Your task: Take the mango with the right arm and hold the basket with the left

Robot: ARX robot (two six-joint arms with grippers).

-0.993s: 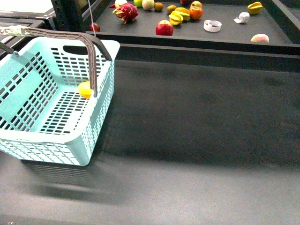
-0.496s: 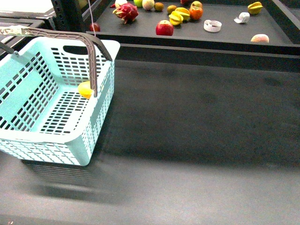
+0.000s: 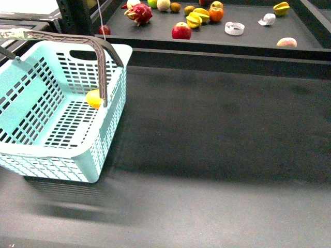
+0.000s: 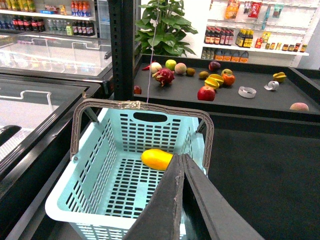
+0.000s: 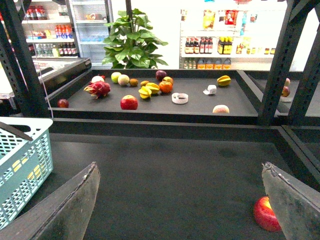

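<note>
The pale turquoise basket [image 3: 62, 150] stands at the left of the dark table, its grey-brown handles [image 3: 101, 67] raised. The yellow-orange mango [image 3: 93, 98] lies on the basket floor near the far wall, and the left wrist view shows the mango [image 4: 156, 159] there too. My left gripper [image 4: 179, 158] is shut with nothing in it, held up high, short of the basket [image 4: 80, 215]. My right gripper [image 5: 180, 172] is open and empty above the table, well right of the basket [image 5: 25, 170]. Neither arm shows in the front view.
A raised shelf [image 3: 207, 39] behind the table carries loose fruit: a red apple [image 3: 181, 31], yellow star-shaped fruits [image 3: 196, 18], a dragon fruit [image 3: 138, 13], a peach [image 3: 286, 42]. A red apple [image 5: 266, 214] lies on the table by my right finger. Black shelf posts [image 5: 280, 60] stand at the right.
</note>
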